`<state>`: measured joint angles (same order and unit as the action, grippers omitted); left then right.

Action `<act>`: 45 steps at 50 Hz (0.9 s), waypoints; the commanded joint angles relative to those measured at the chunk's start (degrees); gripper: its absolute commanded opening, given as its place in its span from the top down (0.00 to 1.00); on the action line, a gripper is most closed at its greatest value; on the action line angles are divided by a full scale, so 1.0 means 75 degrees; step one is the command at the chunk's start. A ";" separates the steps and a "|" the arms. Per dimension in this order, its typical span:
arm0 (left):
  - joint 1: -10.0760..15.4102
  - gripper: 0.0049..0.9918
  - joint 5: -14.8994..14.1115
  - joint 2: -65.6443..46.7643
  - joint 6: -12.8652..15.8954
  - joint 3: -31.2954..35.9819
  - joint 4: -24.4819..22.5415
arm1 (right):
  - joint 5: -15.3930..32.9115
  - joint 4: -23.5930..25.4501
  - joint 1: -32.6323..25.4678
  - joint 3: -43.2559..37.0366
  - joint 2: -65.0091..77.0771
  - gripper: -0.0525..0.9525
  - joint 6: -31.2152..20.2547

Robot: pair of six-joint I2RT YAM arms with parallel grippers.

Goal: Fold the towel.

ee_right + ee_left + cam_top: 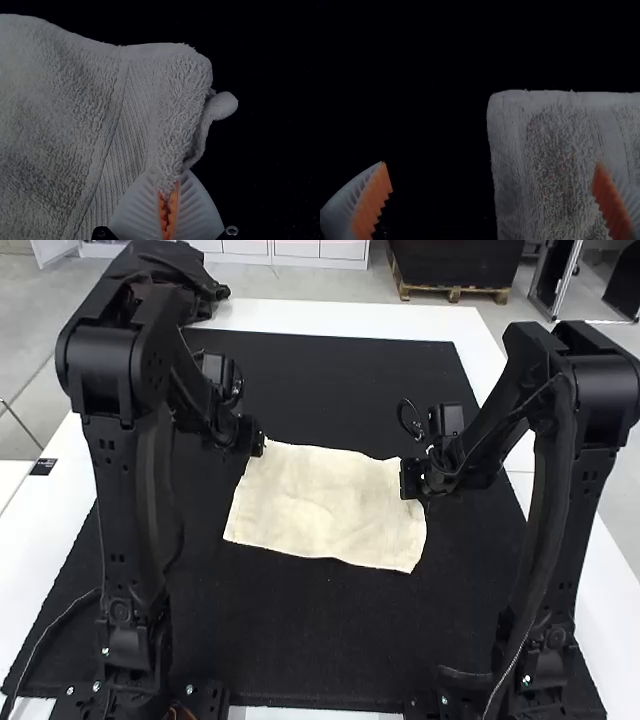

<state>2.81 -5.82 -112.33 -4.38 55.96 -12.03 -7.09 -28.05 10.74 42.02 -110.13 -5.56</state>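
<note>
in the high view, a pale cream, roughly rectangular terry towel [325, 510] lies spread on a matte black, cloth-like mat [300, 640], its surface softly rumpled. the mat lies on a smooth white table [30, 540]. the jaws of the dark-bodied left gripper [257, 440] are at one far corner of the towel, and those of the dark-bodied right gripper [408, 480] are at the opposite short side, over its edge; the towel stretches between the two sets of jaws.

in the left wrist view, the jaws of the left gripper [492, 187] stand spread wide, with white ribbed fingers [340, 215] and toothed orange pads [372, 205]. a rounded towel corner lies beyond the tips; one side edge runs through the gap between the jaws, and the nubby pile, bordered by a flatter, smoother band, reaches across to one finger.

in the right wrist view, the jaws of the right gripper [168, 185] are pinching a narrow, bunched fold of the towel's edge. just beyond the tips the looped pile doubles over, with a small rounded nub of hem poking out. beside the jaws runs a finely ribbed woven band, then thick, fluffy pile.
</note>
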 commanded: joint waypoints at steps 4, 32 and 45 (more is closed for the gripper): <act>0.0024 0.03 -0.0044 -0.0104 -0.0037 -0.0220 -0.0200 | 0.0008 0.0108 -0.0120 -0.0212 0.0047 0.97 0.0074; -0.0117 0.98 -0.0161 -0.0503 0.0057 -0.0419 -0.0458 | -0.0214 0.0108 -0.0272 -0.0177 0.0035 0.97 0.0296; -0.0269 0.98 -0.0173 -0.0010 0.0034 -0.0208 -0.0458 | -0.0226 0.0119 -0.0260 -0.0212 0.0047 0.97 0.0296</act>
<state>1.98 -7.77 -115.04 -4.34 53.60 -15.66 -8.99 -28.03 9.85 42.02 -110.13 -4.01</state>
